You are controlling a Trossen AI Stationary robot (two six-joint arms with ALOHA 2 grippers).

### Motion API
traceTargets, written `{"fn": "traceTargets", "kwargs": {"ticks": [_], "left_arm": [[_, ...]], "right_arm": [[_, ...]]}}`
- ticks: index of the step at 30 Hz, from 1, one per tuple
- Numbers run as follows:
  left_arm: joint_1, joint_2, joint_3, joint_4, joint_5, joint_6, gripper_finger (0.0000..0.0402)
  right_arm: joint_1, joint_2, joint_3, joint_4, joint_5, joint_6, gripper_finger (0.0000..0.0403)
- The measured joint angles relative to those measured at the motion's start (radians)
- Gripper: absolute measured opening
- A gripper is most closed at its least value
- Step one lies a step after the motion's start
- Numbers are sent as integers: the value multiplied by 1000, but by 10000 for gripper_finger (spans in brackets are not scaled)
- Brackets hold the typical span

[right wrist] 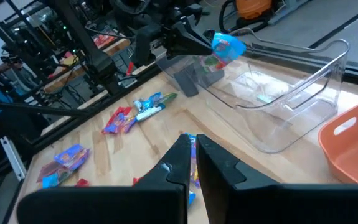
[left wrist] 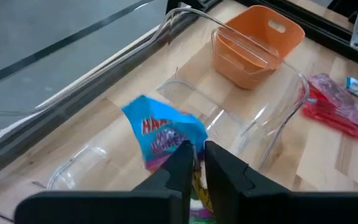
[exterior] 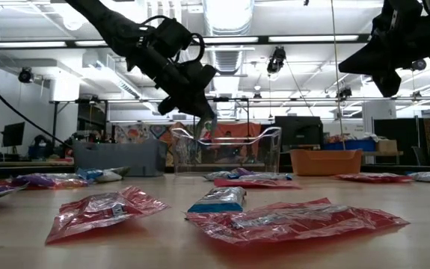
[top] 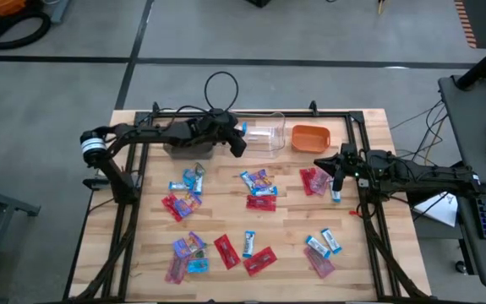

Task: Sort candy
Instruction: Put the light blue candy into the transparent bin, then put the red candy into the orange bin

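My left gripper [top: 241, 140] is shut on a blue, multicoloured candy [left wrist: 164, 129] above the left end of the clear bin [top: 265, 135]. The same candy [right wrist: 228, 46] shows in the right wrist view. More candy in red, blue-and-white and purple wrappers lies flat on the wooden table [top: 226, 211] in small heaps [top: 259, 191] [top: 187, 183] [top: 188, 250]. My right gripper [top: 337, 173] hovers shut over the table's right side. A blue-and-white candy [top: 335, 196] lies on the table under it. My left gripper pinches one end of the candy wrapper [left wrist: 179, 143] between its two fingers. The fingers come from the table's left and slant down. The blue end [left wrist: 142, 115] sticks out past the fingertips. The candy is lifted clear, over the clear bin.
A grey-brown bin [exterior: 117, 158] stands far left under my left arm. The orange bin [top: 311, 137] stands to the right of the clear one. A black frame rail [top: 357, 127] runs along the table's far and side edges. Free wood lies at the table's middle [top: 226, 211].
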Motion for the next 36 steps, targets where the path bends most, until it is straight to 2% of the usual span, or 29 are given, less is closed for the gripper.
{"fn": "traceTargets", "kwargs": {"ticks": [7,14,17,23,26,36], "left_arm": [[3,-3,0,-7,0,12,69],[-1,-23,0,-59,30,14,77],[-30,-55,0,-79,79,22,77],[-145,-154,-20,-85,82,41,72],[-214,-221,-44,-80,63,45,69],[-409,-416,-181,6,51,43,61]], "right_arm": [[0,0,1,7,-1,11,46],[0,11,27,8,-31,37,48],[0,41,43,2,-72,71,48],[2,173,93,-20,-140,137,48],[3,247,134,-91,-158,180,47],[3,478,293,-533,-158,228,47]]}}
